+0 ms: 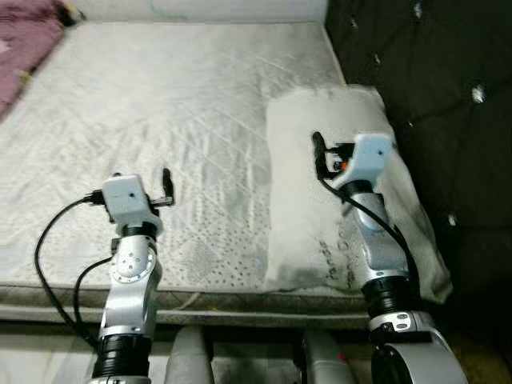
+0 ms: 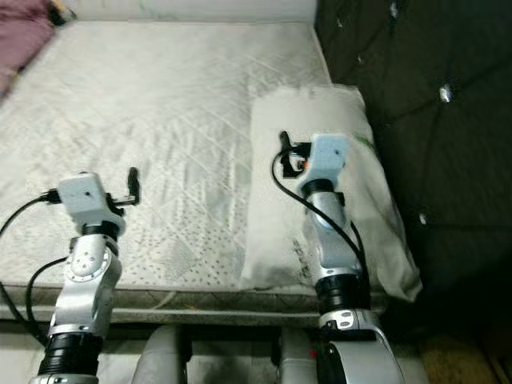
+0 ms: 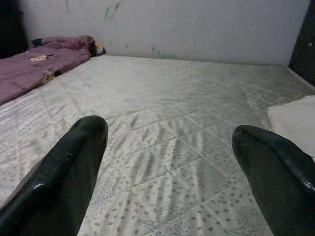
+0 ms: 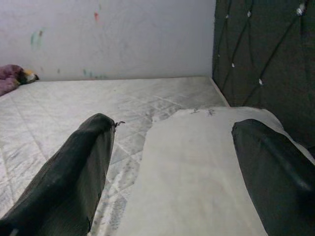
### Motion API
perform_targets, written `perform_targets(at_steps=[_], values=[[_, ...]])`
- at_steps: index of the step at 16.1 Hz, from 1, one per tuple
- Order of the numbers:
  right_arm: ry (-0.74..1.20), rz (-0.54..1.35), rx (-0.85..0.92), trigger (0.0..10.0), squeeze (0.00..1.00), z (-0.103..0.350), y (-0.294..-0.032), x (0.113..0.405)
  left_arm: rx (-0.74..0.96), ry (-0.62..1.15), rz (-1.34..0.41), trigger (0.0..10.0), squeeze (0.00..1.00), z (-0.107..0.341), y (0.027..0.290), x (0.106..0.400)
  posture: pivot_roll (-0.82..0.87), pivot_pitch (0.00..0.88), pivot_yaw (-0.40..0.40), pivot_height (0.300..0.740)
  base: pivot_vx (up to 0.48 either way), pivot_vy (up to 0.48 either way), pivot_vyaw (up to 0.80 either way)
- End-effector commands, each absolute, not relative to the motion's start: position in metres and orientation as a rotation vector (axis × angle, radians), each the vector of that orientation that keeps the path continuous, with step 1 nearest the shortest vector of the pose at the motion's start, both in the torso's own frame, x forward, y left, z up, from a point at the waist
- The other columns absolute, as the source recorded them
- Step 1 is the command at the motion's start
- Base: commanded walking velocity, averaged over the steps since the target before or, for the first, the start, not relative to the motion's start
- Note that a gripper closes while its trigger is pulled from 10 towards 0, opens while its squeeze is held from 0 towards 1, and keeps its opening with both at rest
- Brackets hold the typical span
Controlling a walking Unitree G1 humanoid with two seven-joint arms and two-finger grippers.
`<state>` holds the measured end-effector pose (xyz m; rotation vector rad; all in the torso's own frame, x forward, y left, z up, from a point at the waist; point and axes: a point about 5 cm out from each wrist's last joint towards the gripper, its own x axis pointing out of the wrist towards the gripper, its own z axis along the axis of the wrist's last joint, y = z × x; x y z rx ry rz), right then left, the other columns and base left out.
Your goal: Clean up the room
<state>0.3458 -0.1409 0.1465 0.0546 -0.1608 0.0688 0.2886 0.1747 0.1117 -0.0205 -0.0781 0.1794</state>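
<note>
The pillow [image 1: 344,184], white with faint dark print near its near end, lies lengthwise on the bed along the mattress's right edge, hard against the dark tufted headboard [image 1: 432,104], its near end reaching the mattress's front edge and sagging a little over it. Above it hangs the right pincer [image 4: 172,162], fingers spread wide with nothing between them; in the right wrist view the pillow's top runs straight out under the gap, so the pincer looks lined up over it and not yet touching. The left pincer [image 3: 170,162] is likewise wide open and empty, held over the bare quilted mattress [image 1: 160,120] near its front edge, well apart from the pillow. At the far left corner of the bed lies a crumpled purple blanket [image 3: 39,61] with a small yellow and black bit at its end that is too small to name. Behind the bed is a pale wall [image 4: 108,34] with a few colour marks. As a judgement, the step in hand is the approach to the pillow: the arms are posed but no grasp is made. The next move would call for lowering the right pincer onto the pillow and closing on a fold of its soft cover; the cloth may slip or bunch, so a deep bite near an edge seems wise.
</note>
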Motion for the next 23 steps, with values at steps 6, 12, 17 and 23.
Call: perform_targets(at_steps=[6,12,17,23], values=[[-0.177,0.057,0.052,10.0,0.0,0.149,-0.144,0.343,-0.026,-0.064,0.183,10.0,0.0,0.109,0.173,0.284,-0.02,0.0,0.006,0.74,0.0,0.0,0.0],[-0.13,0.04,0.037,10.0,0.0,0.136,-0.148,0.334,-0.053,-0.022,0.195,10.0,0.0,0.108,0.166,0.279,-0.01,0.0,-0.006,0.74,0.0,0.0,0.0],[-0.073,0.018,0.008,10.0,0.0,0.124,-0.154,0.331,-0.12,-0.038,0.154,10.0,0.0,0.113,0.154,0.277,-0.02,0.0,-0.016,0.74,0.0,0.0,0.0],[-0.058,0.008,0.032,10.0,0.0,0.122,-0.149,0.328,-0.126,-0.024,0.143,10.0,0.0,0.11,0.156,0.273,-0.02,0.0,-0.025,0.74,0.0,0.0,0.0]])
